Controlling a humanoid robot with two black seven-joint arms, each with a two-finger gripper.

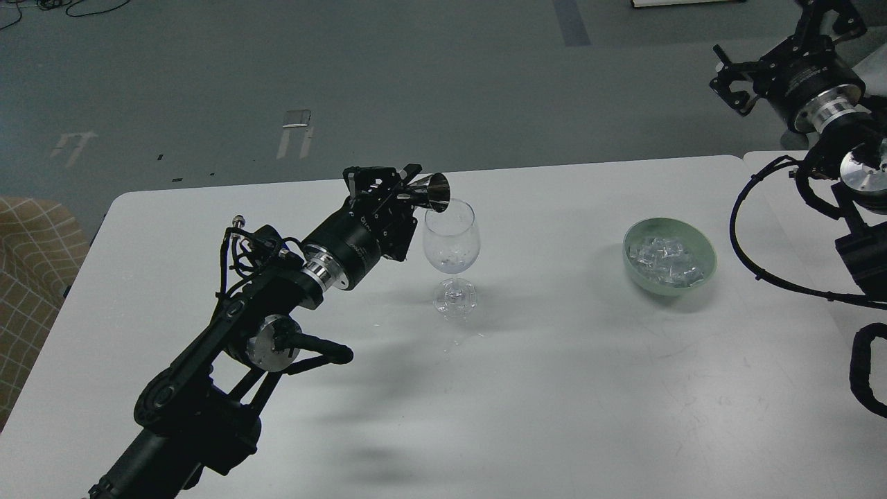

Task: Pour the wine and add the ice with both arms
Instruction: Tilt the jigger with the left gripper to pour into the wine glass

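The left gripper point(405, 186) is closed on a small metal jigger point(433, 192), which lies tipped on its side with its open mouth just over the rim of the wine glass point(451, 244). The glass stands upright on the white table point(554, 388), nearer the far edge than the near one and left of the middle. A faint pale pool at the bottom of its bowl may be the wine point(454, 263); it is too clear to tell for sure, and no stream shows between jigger and glass.

The right gripper point(734, 86) hangs high beyond the table's far right corner, well apart from everything on it. Its fingers appear spread with nothing between them.

The ice point(665, 260) sits heaped in a pale green bowl point(703, 246) towards the right edge of the table, well apart from the glass, with bare tabletop between the two. The whole near half of the table is open, crossed only by soft shadows.

The left arm point(229, 346) covers part of the near left corner. The right arm point(849, 173) is cut off by the picture's right side, and its cables loop over the table's right edge.
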